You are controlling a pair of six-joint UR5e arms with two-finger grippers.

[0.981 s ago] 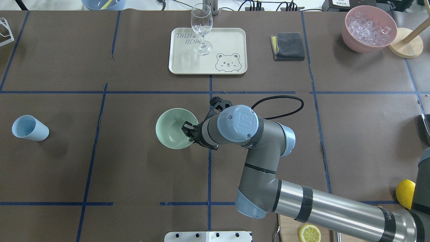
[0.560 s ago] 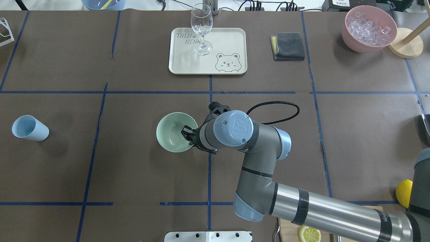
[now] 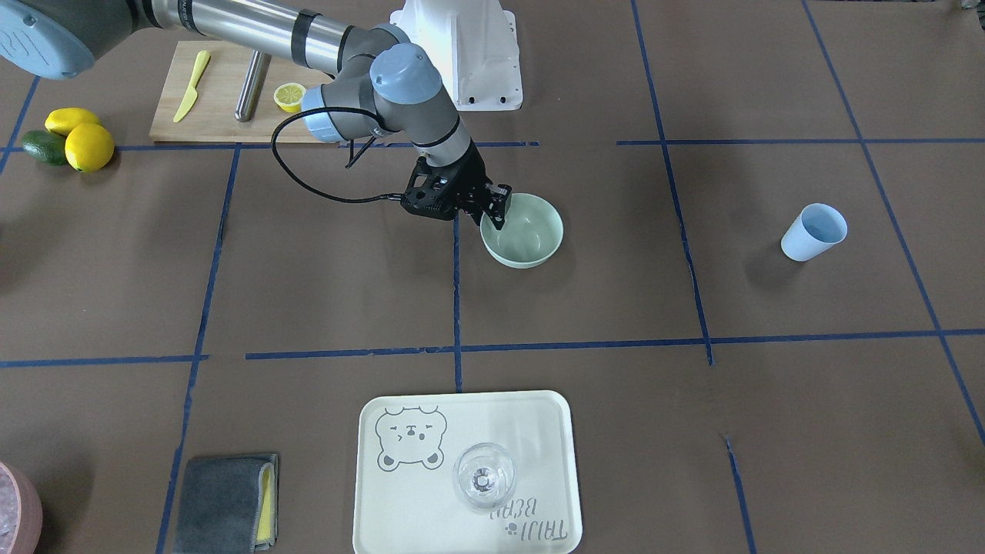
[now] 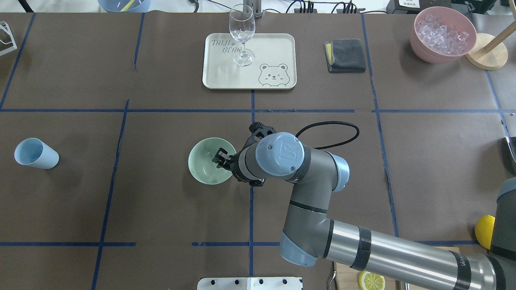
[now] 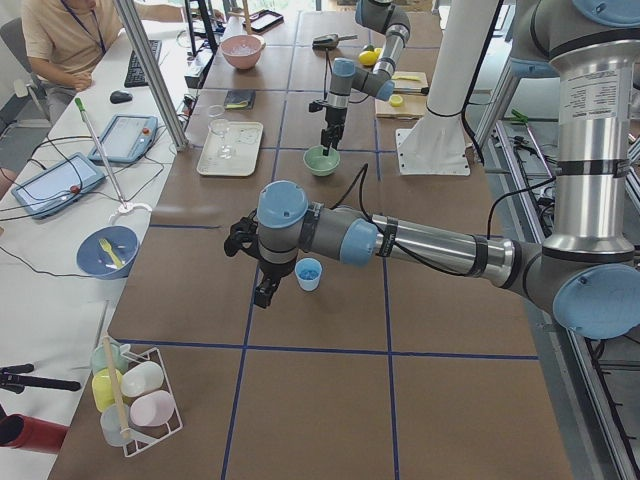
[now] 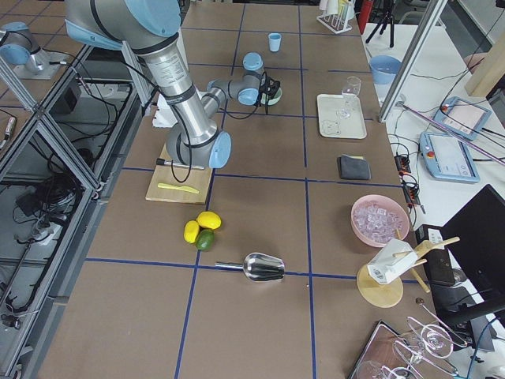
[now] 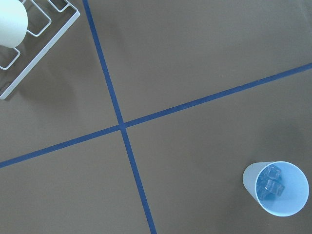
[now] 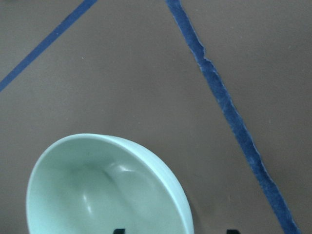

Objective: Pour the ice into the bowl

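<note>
Right gripper (image 4: pixel 221 158): it sits at the bowl's near rim, one finger inside and one outside. In your right wrist view both finger tips show at the bottom edge, the rim between them with a gap on the outer side. I judge the claw released, not clamped.
Bowl (image 4: pixel 207 161): the mint-green bowl stands upright near the table's middle, just left of the centre tape line. It is empty.
Cup (image 4: pixel 35 153): the light blue cup stands upright, well apart from the bowl on your left side.
Ice (image 7: pixel 271 183): a few clear cubes lie at the bottom of the cup in your left wrist view.
Left gripper (image 5: pixel 262 291): it shows only in the side view, hanging just beside the cup. I cannot tell whether it is spread or clenched.
Step in hand: placing the bowl; the pour has not begun.
Next move: back the right arm clear, then bring the left gripper onto the cup, grasp it, and carry it over the bowl.
Tray (image 4: pixel 213 78): farther off, it holds a wine glass (image 4: pixel 242 34).
</note>
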